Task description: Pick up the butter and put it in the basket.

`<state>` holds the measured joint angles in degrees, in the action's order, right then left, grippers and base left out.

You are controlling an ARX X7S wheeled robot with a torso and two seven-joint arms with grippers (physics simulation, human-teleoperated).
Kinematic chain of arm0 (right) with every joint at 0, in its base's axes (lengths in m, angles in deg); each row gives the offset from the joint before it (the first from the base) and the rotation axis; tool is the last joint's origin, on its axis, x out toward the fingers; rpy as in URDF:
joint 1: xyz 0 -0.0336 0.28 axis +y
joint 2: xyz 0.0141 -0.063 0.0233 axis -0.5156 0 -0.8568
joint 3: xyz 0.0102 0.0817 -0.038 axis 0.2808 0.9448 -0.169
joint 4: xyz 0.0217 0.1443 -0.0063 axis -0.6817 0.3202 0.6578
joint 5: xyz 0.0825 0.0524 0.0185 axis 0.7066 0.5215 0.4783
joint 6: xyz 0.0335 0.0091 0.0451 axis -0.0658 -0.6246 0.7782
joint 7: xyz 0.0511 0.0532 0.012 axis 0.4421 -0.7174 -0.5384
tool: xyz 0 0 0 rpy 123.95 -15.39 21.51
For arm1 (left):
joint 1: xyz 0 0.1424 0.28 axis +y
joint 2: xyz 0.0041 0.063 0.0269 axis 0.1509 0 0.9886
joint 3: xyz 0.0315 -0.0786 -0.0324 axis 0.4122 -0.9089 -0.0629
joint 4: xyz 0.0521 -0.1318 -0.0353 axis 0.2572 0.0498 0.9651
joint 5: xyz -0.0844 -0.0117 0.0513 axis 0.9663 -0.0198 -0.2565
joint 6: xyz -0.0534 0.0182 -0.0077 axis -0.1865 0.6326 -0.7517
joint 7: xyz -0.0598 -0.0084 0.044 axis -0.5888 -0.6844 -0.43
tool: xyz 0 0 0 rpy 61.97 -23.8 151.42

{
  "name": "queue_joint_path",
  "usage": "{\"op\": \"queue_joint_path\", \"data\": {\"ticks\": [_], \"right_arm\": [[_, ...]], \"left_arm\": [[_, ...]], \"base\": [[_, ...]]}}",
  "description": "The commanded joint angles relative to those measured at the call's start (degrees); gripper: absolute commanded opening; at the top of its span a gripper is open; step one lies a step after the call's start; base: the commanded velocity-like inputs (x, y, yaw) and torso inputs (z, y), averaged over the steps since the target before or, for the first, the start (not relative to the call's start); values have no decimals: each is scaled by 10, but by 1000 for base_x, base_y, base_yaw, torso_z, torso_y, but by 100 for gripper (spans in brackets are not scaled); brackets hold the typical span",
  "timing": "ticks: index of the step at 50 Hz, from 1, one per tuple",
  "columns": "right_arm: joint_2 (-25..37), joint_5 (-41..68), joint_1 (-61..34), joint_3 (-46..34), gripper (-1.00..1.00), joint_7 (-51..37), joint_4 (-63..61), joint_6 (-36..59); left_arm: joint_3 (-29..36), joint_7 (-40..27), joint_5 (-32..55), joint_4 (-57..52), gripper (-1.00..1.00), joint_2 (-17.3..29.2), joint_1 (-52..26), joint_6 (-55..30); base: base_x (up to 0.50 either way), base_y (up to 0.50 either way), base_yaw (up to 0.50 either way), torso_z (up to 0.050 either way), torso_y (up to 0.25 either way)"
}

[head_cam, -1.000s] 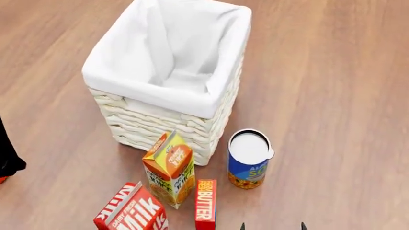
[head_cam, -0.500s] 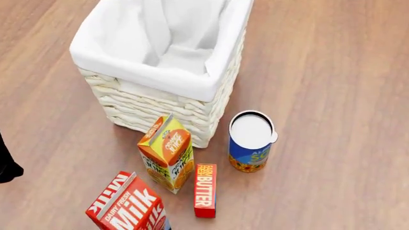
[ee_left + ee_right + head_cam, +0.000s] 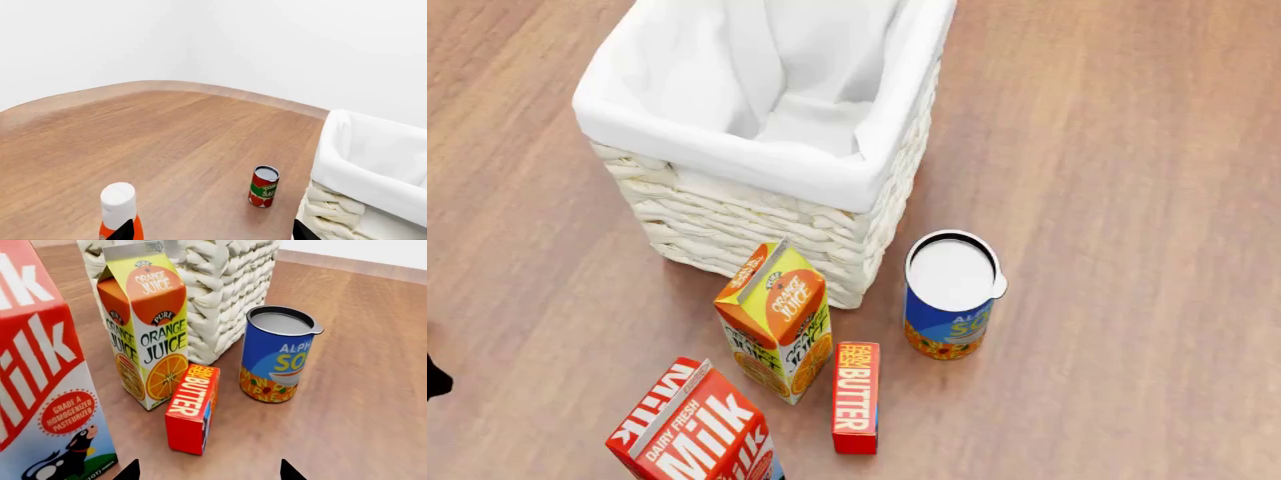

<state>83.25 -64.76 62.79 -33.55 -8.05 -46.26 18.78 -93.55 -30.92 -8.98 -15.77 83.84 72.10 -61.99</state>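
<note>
The butter (image 3: 856,397) is a small flat red-and-orange box lying on the wooden table between the orange juice carton (image 3: 777,320) and the blue soup can (image 3: 950,295). The white wicker basket (image 3: 761,215) with a white liner stands just behind them. In the right wrist view, my right gripper (image 3: 209,472) is open and empty, its dark fingertips (image 3: 130,471) spread wide just short of the butter (image 3: 192,410), with the basket (image 3: 220,285) behind. My left gripper (image 3: 212,232) is open and empty beside the basket (image 3: 360,165). Neither gripper shows in the head view.
A tall red milk carton (image 3: 694,425) stands left of the butter and fills the side of the right wrist view (image 3: 40,380). The left wrist view shows a red tomato sauce can (image 3: 264,186) and a white-capped orange bottle (image 3: 119,207) on the table.
The head view shifted, so the things sit higher in frame, and my right fingertips left its bottom edge. The dark left arm slid lower at the left edge. No object moved.
</note>
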Motion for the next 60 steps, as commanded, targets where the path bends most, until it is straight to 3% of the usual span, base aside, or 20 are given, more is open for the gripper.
{"op": "queue_joint_path", "data": {"ticks": [1, 60], "right_arm": [[-10, 3, -39, -11, 100, 9, 27, -1], [-35, 29, -125, -31, 100, 4, 112, -2]], "left_arm": [[0, -5, 5, -5, 100, 2, 2, -2], [-12, -26, 41, -29, 100, 13, 6, -10]], "base": [[0, 0, 0, 0, 0], [0, 0, 0, 0, 0]]}}
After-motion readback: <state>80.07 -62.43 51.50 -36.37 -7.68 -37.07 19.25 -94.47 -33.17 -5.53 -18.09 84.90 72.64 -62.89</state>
